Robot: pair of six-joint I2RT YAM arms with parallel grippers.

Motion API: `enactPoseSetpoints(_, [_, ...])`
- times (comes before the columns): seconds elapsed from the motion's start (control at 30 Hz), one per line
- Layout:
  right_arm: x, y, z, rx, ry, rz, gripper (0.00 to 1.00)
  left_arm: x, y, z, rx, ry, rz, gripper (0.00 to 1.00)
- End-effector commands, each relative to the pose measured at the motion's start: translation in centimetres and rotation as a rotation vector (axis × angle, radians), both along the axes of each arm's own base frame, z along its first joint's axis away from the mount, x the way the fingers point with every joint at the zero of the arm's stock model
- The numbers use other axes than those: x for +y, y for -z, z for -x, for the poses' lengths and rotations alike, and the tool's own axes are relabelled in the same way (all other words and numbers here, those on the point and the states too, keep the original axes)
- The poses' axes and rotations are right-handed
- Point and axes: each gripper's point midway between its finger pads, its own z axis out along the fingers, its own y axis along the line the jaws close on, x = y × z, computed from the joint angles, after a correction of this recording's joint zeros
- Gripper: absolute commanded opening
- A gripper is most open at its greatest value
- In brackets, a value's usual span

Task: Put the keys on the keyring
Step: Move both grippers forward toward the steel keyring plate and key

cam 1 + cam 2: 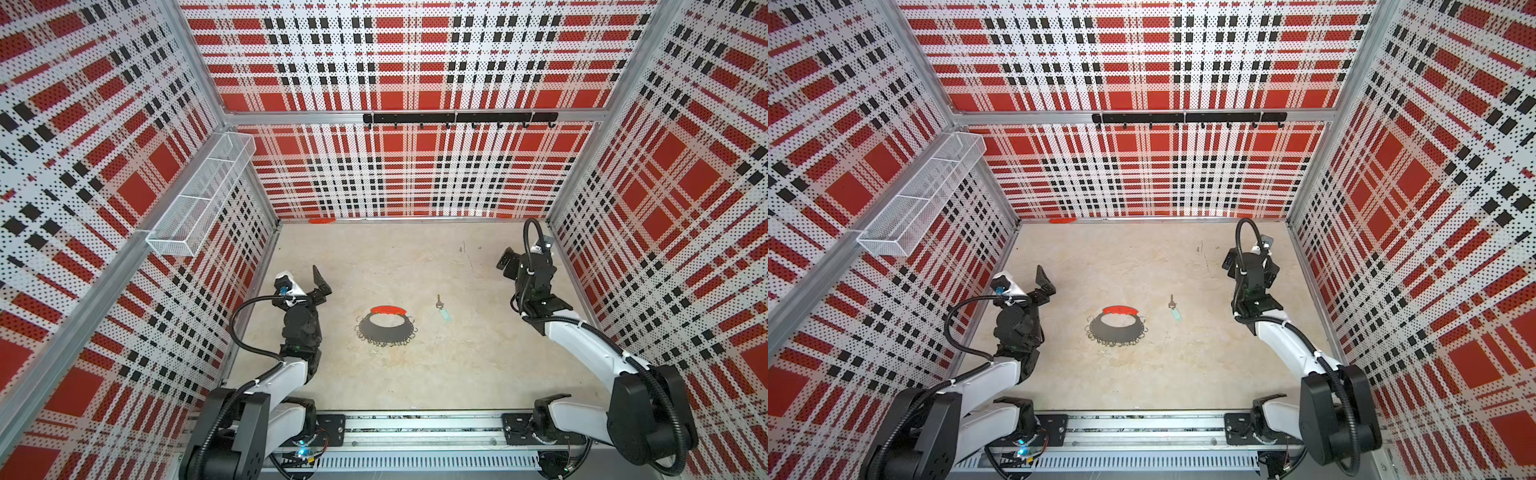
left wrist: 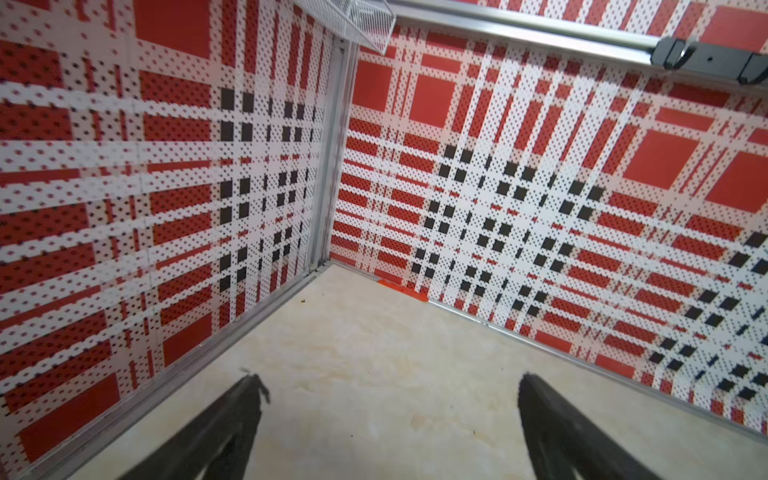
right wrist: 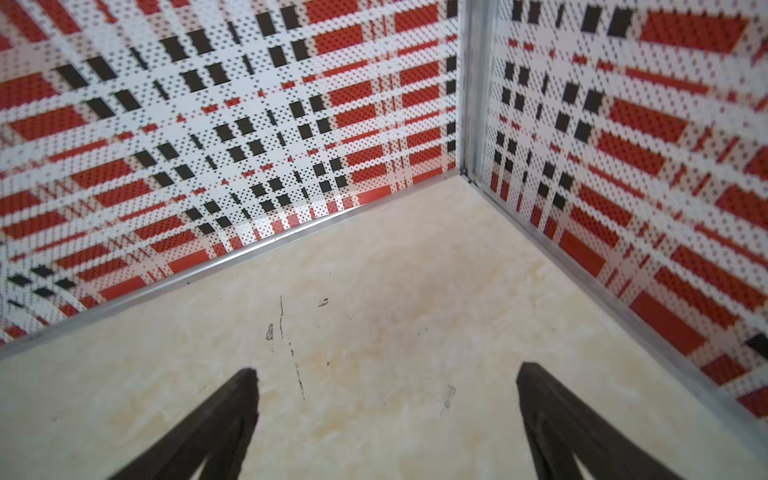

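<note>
A: Plaid perforated walls [image 1: 415,62], red, white and black, fill most of both top views. Beige table [image 1: 415,374] below them. Any text?
B: None I can make out at this size. Arms next.
A: The left arm [image 1: 291,374] is lower left and the right arm [image 1: 582,345] lower right, both bases cut off by the bottom edge. On the left gripper [image 2: 386,380] the jaws are spread wide, with only bare table between them. Same for the right gripper [image 3: 387,370]: spread wide, holding nothing. In both top views it's mostly hidden behind its own wrist.
B: There's a wire basket [image 1: 199,195] on the left wall and a black hook rail [image 1: 459,118] upper centre.
A: At frame centre the keyring [image 1: 386,337] lies flat, red section toward the back wall. Its small loops blur together.
B: Just right of it are the keys [image 1: 442,309], apart, not touching. Teal tag, label too small to read.
A: Small orange strip [image 1: 322,221] at the back wall's foot. Can't tell what it is.
</note>
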Motion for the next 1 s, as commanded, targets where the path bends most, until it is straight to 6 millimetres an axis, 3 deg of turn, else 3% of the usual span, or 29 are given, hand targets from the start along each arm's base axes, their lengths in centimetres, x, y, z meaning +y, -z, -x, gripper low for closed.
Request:
enactPoseSetpoints(0.0, [0.4,6.5,1.3,0.202,-0.015,-0.167,1.00,-4.1,-0.5,-1.7,0.080,0.207,0.004,0.98])
enactPoseSetpoints(0.07, [1.9,5.7,1.6,0.105,-0.078,-0.167,1.00,-6.4,-0.6,-2.2,0.096,0.283,0.085,0.98])
enactPoseSetpoints(0.13, [3.8,4.9,2.3,0.022,-0.175,-0.160,1.00,-10.9,-0.5,-2.5,0.142,0.398,0.088,0.98])
enactPoseSetpoints(0.23, [5.7,4.2,3.9,-0.061,-0.227,-0.151,1.00,-15.8,0.0,-2.3,0.233,0.422,0.080,0.98])
enactPoseSetpoints(0.33, [7.4,4.6,5.1,-0.129,-0.270,-0.189,1.00,-17.9,0.3,-2.1,0.295,0.359,0.111,0.98])
enactPoseSetpoints(0.4, [8.8,4.8,5.0,-0.120,-0.326,-0.223,1.00,-18.2,0.7,-1.9,0.327,0.294,0.132,0.98])
enactPoseSetpoints(0.57, [9.5,6.5,4.2,-0.067,-0.309,-0.264,0.98,-17.3,1.0,-0.4,0.366,0.174,0.152,0.98])
enactPoseSetpoints(0.7, [8.8,7.2,4.9,-0.127,-0.291,-0.279,0.99,-16.0,-0.5,0.7,0.369,0.161,0.148,0.98])
enactPoseSetpoints(0.77, [8.5,7.1,5.3,-0.169,-0.290,-0.321,1.00,-14.6,-0.5,1.5,0.366,0.124,0.175,0.98])
enactPoseSetpoints(0.87, [9.8,7.7,4.8,-0.102,-0.403,-0.361,0.98,-11.3,-1.1,2.4,0.331,0.055,0.197,0.98])
enactPoseSetpoints(0.97, [13.9,7.2,4.5,-0.095,-0.623,-0.337,0.85,-6.7,-1.2,2.7,0.295,-0.028,0.263,0.98])
